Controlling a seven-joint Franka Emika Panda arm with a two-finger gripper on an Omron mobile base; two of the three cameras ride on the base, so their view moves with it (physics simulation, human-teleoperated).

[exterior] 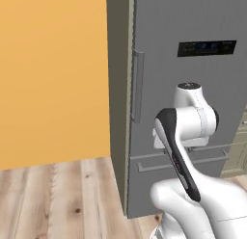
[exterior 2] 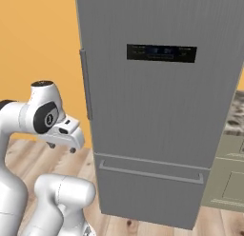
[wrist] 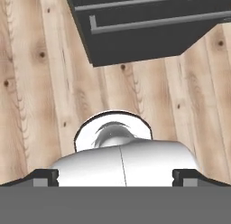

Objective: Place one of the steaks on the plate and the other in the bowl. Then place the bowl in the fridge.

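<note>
1. While the fridge [exterior 2: 157, 111] is standing shut in front of the robot, the gripper [wrist: 115, 175] is hanging with its jaws spread wide and holding nothing, pointing down at the wooden floor [wrist: 36, 83].
2. No steak, plate or bowl is appearing in these views, so the first steps are looking not yet done, and I cannot tell where those things are lying.
3. Risk: with the arm folded close to the fridge, a swing toward the long vertical handle [exterior: 137, 86] could be knocking the elbow against the door, because the gap is looking small.
4. Risk: pulling the lower drawer bar [exterior 2: 150, 174] instead of the door handle would be opening the wrong compartment.
5. The fridge is looking like smooth brushed grey metal, tall and boxy, with a dark display panel [exterior 2: 161, 53] high on the door.
6. The floor is showing pale planks with dark knots; the wall [exterior: 53, 74] on the left is glowing flat orange.
</note>
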